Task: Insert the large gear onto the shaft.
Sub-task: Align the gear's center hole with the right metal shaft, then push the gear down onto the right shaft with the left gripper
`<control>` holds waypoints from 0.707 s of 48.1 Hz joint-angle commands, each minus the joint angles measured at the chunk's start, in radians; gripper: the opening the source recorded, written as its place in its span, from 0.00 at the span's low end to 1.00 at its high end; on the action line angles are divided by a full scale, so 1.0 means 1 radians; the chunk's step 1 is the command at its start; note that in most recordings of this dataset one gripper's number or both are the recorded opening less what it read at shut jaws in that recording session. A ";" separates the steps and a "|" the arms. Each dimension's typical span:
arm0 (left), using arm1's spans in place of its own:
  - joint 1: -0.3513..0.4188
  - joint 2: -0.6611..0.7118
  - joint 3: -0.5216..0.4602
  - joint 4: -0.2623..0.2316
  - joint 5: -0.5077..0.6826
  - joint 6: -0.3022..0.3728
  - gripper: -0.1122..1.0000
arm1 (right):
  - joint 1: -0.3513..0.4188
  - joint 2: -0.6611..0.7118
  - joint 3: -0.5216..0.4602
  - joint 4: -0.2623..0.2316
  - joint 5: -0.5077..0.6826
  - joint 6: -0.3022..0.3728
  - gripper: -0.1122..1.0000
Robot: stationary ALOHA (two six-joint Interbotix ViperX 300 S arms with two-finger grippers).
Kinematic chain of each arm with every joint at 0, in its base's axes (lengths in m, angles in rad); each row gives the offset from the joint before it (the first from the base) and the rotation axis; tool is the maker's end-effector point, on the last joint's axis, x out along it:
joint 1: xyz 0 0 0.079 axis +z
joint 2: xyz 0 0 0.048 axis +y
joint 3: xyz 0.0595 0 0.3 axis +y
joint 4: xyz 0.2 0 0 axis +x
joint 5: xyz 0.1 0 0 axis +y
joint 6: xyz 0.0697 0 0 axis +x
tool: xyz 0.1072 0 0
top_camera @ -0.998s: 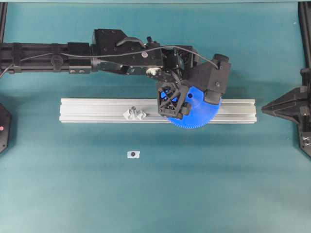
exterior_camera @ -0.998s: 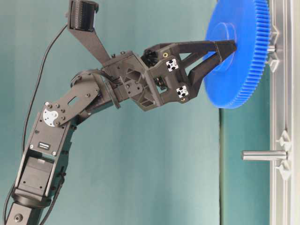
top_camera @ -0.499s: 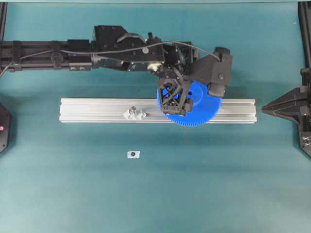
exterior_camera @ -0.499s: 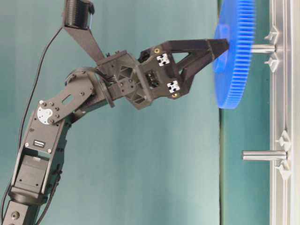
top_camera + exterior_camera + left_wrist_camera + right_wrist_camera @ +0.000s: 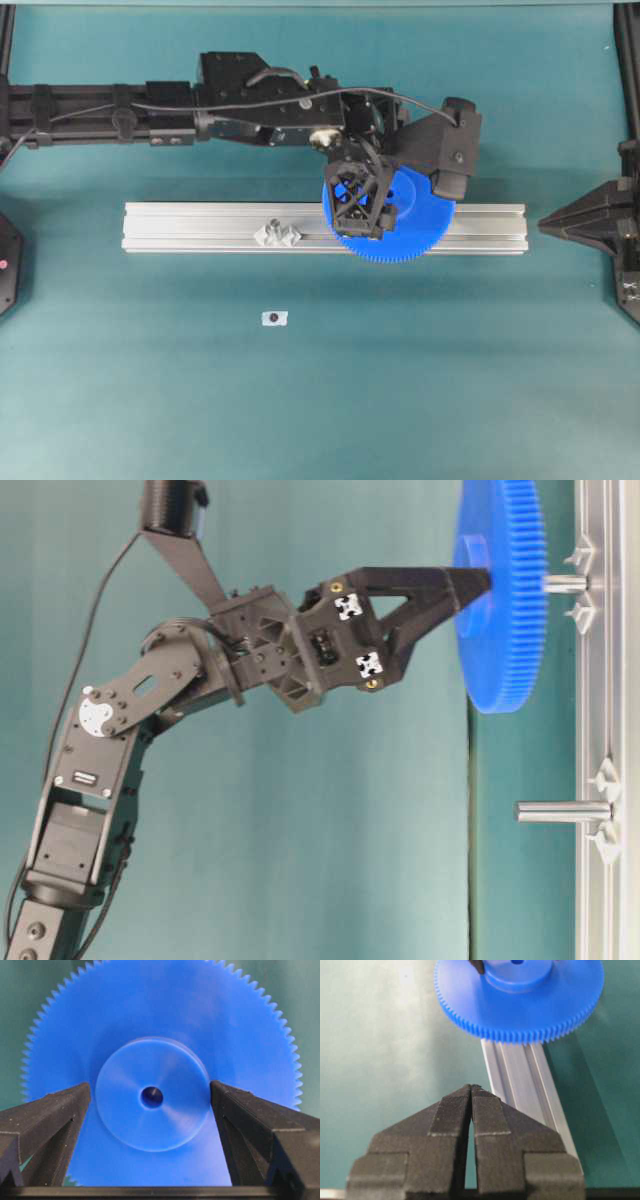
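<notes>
The large gear (image 5: 410,232) is a bright-blue toothed disc lying level over the right half of the rail. In the table-level view the gear (image 5: 505,630) sits on the shaft (image 5: 565,583), whose grey pin shows between the gear and the rail. The shaft is hidden under the gear in the overhead view. My left gripper (image 5: 361,228) is shut on the gear's raised hub (image 5: 150,1120), one finger (image 5: 60,1110) on each side, with the centre hole between them. My right gripper (image 5: 471,1088) is shut and empty, off to the right (image 5: 548,225).
The aluminium rail (image 5: 200,228) lies across the middle of the table. A second pin on a clear base (image 5: 277,234) stands on its left half, and it also shows in the table-level view (image 5: 562,811). A small white tag with a dark centre (image 5: 274,318) lies in front of the rail.
The gear was tilted a second ago; it has swung level and slid along the shaft away from the rail, still in my left gripper. The right arm has not moved.
</notes>
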 commanded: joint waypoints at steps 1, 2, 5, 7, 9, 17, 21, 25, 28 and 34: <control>-0.002 -0.011 -0.005 0.005 -0.005 -0.015 0.94 | -0.002 0.006 -0.014 0.002 -0.008 0.009 0.17; -0.005 -0.009 -0.003 0.005 -0.006 -0.018 0.94 | -0.002 0.006 -0.014 0.002 -0.008 0.009 0.17; -0.008 -0.005 0.006 0.005 -0.009 -0.020 0.94 | -0.002 0.008 -0.014 0.002 -0.008 0.009 0.17; -0.006 -0.003 0.008 0.005 -0.011 -0.021 0.94 | -0.002 0.008 -0.014 0.002 -0.008 0.009 0.17; -0.006 -0.003 0.006 0.005 -0.011 -0.021 0.94 | -0.002 0.008 -0.014 0.002 -0.008 0.009 0.17; -0.008 -0.003 -0.005 0.005 -0.014 -0.029 0.94 | -0.002 0.008 -0.014 0.002 -0.008 0.009 0.17; -0.014 -0.002 0.008 0.005 -0.009 -0.028 0.94 | -0.002 0.006 -0.014 0.002 -0.008 0.011 0.17; -0.015 -0.002 0.002 0.005 -0.015 -0.021 0.94 | -0.002 0.006 -0.014 0.002 -0.008 0.011 0.17; -0.015 -0.003 -0.011 0.005 -0.026 -0.020 0.94 | -0.002 0.008 -0.014 0.003 -0.008 0.011 0.17; -0.011 0.009 -0.026 0.005 -0.025 -0.017 0.94 | -0.002 0.008 -0.011 0.005 -0.008 0.011 0.17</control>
